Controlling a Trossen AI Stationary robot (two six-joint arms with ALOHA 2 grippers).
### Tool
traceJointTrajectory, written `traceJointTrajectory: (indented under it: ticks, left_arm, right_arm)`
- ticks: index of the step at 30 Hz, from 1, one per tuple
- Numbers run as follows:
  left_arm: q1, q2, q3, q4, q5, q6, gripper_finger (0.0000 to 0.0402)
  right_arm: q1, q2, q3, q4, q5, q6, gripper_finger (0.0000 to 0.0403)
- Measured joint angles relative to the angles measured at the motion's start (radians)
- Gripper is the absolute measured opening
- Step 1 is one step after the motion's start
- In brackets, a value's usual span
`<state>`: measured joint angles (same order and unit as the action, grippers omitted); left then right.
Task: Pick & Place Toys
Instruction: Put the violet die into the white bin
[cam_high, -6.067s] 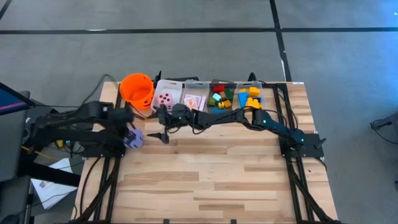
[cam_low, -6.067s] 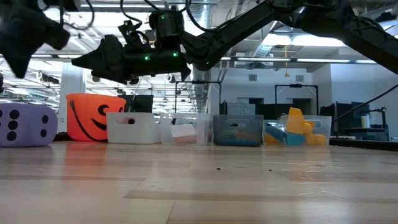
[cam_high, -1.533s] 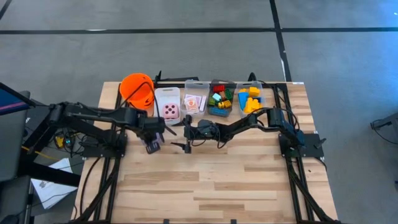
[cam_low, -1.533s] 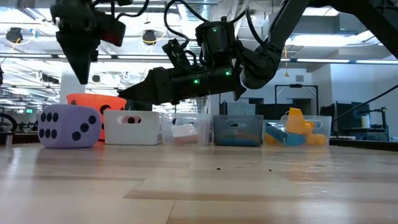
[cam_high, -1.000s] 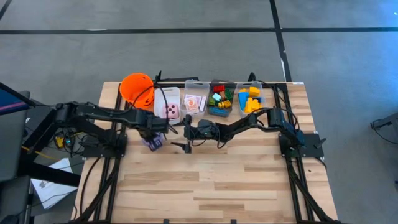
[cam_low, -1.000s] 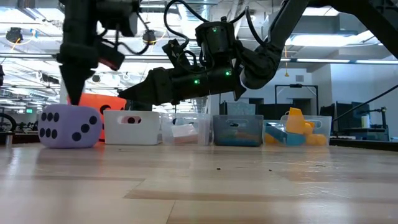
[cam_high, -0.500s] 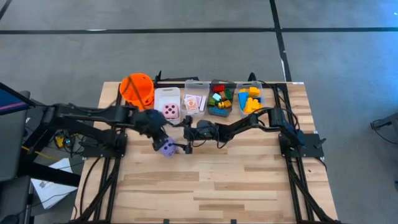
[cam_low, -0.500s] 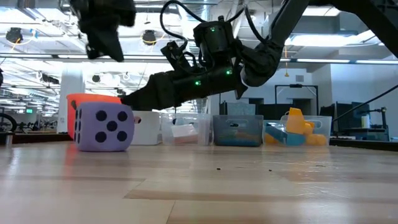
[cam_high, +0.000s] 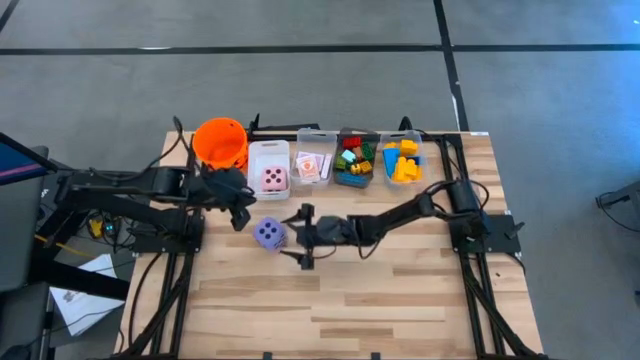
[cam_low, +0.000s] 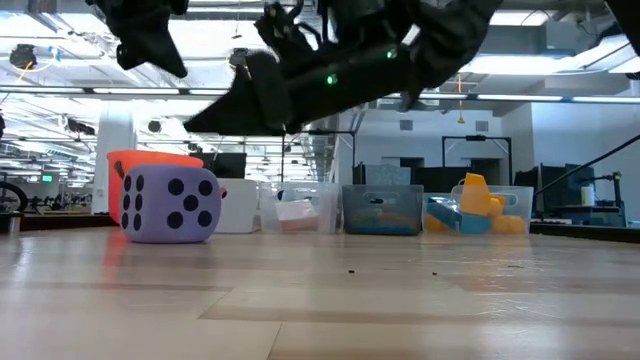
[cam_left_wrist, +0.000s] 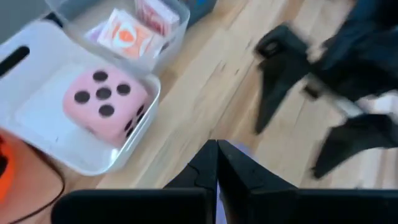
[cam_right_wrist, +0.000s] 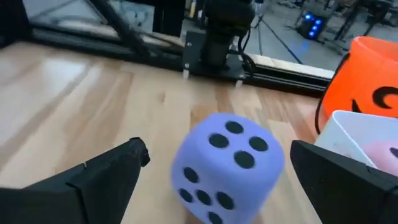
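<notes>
A purple dotted die (cam_high: 268, 234) rests on one face on the bare table and also shows in the low view (cam_low: 168, 205) and the right wrist view (cam_right_wrist: 227, 165). My right gripper (cam_high: 298, 238) is open and level, just to the die's right, with the die ahead of its spread fingers and untouched. My left gripper (cam_high: 240, 216) is shut and empty, up and to the die's left (cam_left_wrist: 216, 167). A pink die (cam_high: 270, 178) lies in a white bin (cam_high: 268, 152). Cards (cam_high: 313, 164) and coloured bricks (cam_high: 355, 158) fill the bins to its right.
An orange bucket (cam_high: 220, 143) stands at the far left of the bin row. A bin with yellow and blue bricks (cam_high: 403, 160) ends the row at the right. The row runs along the table's far edge. Bare wood (cam_high: 350, 300) lies toward the near edge.
My left gripper has come down on the purple die and pushed it toward the table's right, then lifted off and drawn back to the left. The die has rolled onto another face. My right gripper has moved toward the near edge and now faces the die.
</notes>
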<state>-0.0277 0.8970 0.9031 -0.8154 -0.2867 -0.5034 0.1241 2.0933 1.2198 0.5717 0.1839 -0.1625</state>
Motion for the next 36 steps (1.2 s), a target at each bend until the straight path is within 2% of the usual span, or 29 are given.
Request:
traceJointTrajectory:
  ticks: [3, 6, 11, 14, 17, 21, 25, 27, 32, 36]
  left_arm:
    - [0.000, 0.035, 0.000, -0.046, -0.003, 0.000, 0.0000]
    - [0.000, 0.083, -0.001, -0.075, -0.049, 0.003, 0.0000]
    - [0.000, 0.180, -0.001, -0.165, -0.080, -0.017, 0.0000]
    - [0.000, 0.246, -0.001, -0.222, -0.078, -0.053, 0.0000]
    - [0.000, 0.311, -0.002, -0.268, -0.054, -0.073, 0.0000]
    - [0.000, 0.392, -0.002, -0.275, 0.023, -0.090, 0.0000]
    - [0.000, 0.469, -0.002, -0.267, 0.093, -0.106, 0.0000]
    - [-0.001, 0.500, -0.003, -0.264, 0.126, -0.106, 0.0000]
    - [-0.029, 0.538, -0.002, -0.244, 0.154, -0.106, 0.0000]
    - [-0.065, 0.527, -0.002, -0.195, 0.157, -0.106, 0.0000]
  right_arm:
    - [0.040, 0.000, 0.002, 0.002, 0.051, 0.063, 0.0400]
    - [0.069, 0.003, 0.002, -0.013, 0.118, 0.097, 0.0400]
    - [0.082, 0.003, 0.002, -0.013, 0.235, 0.173, 0.0400]
    - [0.064, 0.003, 0.002, -0.018, 0.226, 0.233, 0.0400]
    - [0.042, 0.003, 0.002, -0.023, 0.160, 0.268, 0.0400]
    - [0.023, 0.011, 0.002, -0.040, 0.062, 0.325, 0.0400]
    - [0.011, 0.024, 0.001, -0.073, 0.026, 0.413, 0.0400]
    - [0.005, 0.022, 0.002, -0.075, 0.065, 0.425, 0.0400]
    - [0.008, 0.022, 0.002, -0.089, 0.246, 0.397, 0.0400]
    - [0.013, 0.023, 0.002, -0.105, 0.263, 0.404, 0.0400]
